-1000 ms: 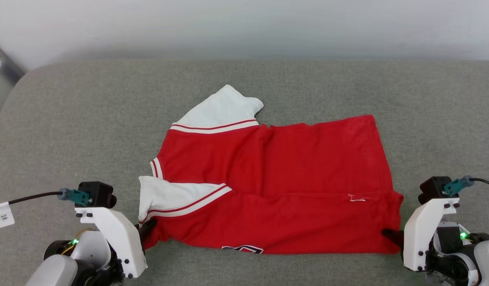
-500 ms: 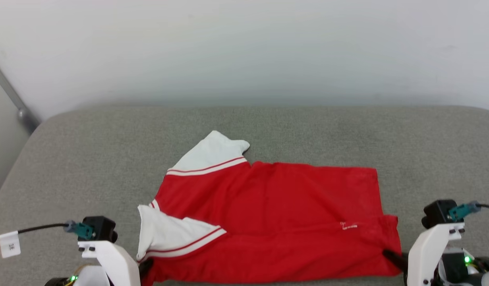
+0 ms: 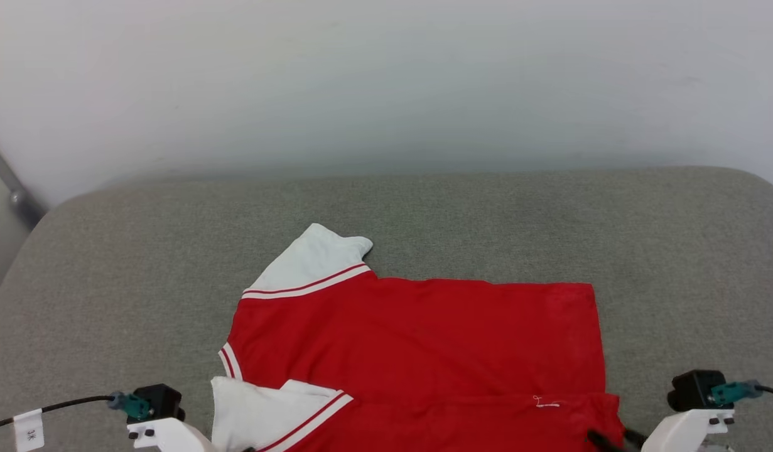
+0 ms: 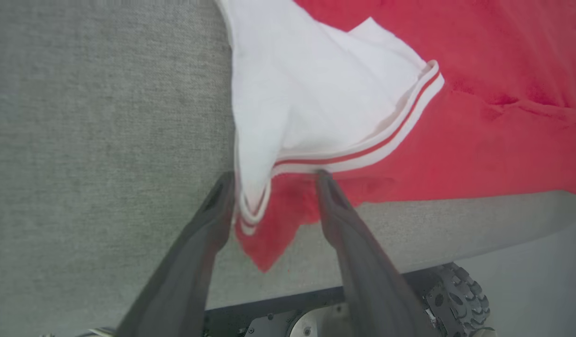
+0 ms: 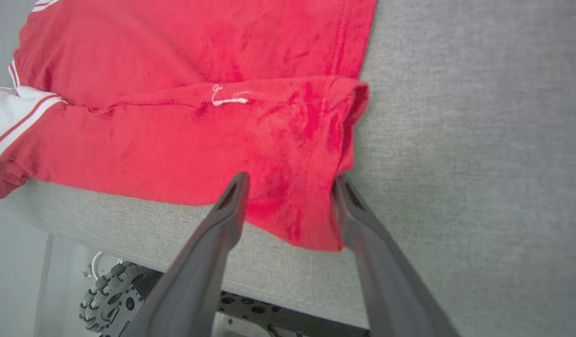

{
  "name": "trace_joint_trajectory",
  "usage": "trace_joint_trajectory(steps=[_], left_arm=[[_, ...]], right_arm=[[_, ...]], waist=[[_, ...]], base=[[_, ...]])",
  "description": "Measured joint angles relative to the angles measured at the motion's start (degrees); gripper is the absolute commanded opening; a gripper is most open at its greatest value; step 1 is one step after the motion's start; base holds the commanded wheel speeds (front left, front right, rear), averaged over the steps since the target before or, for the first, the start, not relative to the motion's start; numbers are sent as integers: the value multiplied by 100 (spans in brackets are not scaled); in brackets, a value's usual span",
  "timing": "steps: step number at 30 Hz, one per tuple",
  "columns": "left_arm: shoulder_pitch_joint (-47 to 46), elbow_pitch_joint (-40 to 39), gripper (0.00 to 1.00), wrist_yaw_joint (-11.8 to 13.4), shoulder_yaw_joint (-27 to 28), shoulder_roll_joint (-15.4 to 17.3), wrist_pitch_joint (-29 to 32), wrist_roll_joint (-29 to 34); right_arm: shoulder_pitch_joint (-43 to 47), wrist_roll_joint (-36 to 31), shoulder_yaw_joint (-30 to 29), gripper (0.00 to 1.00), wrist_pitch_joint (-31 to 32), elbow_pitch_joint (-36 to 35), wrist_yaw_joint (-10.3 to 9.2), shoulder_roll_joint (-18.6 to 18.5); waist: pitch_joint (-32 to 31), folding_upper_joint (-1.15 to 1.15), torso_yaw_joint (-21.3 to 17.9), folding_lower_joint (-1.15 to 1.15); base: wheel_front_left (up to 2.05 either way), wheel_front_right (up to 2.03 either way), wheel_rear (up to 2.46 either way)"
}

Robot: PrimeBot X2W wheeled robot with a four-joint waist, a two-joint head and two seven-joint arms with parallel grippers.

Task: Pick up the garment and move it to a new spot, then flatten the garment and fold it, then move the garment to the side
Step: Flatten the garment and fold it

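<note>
Red jersey-style T-shirt (image 3: 417, 339) w/ white short sleeves & red-white stripe trim lies spread on grey woven-fabric cushion (image 3: 141, 263), close to its front edge, near strip folded over. L gripper (image 4: 273, 178) fingers apart, white sleeve corner loose betw. them. R gripper (image 5: 291, 179) fingers apart too, red hem corner betw. them, unpinched.

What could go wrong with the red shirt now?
Corners of the shirt sit between the open fingers of the left tool and right tool, so pulling back could snag and drag them. Its near edge lies close to the front edge of the cushion, so it might slide off. The near white sleeve lies bunched over the red, which may leave a lumpy fold.
</note>
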Motion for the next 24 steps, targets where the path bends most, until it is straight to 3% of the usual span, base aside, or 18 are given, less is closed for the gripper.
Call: trace_joint_trajectory(steps=[5,11,17,24], left_arm=[[-180,74,100,122,268,42,-554,234],[-688,85,100,203,514,22,-1251,525],[-1639,153,100,201,631,-36,-1775,858],[-3149,527,100,-47,719,94,-1822,998]], right_arm=[[-113,-472,19,100,-1220,-286,0,-90],[-374,-1021,-178,100,-2336,-624,0,100],[-759,-1466,-286,100,-2944,-1051,0,322],[-1434,-1694,-203,100,-3288,-1448,0,472]], waist=[[18,0,-201,0],[90,0,-469,0],[463,0,-679,0],[1366,0,-878,1]], base=[[0,0,0],[0,0,0],[0,0,0],[0,0,0]])
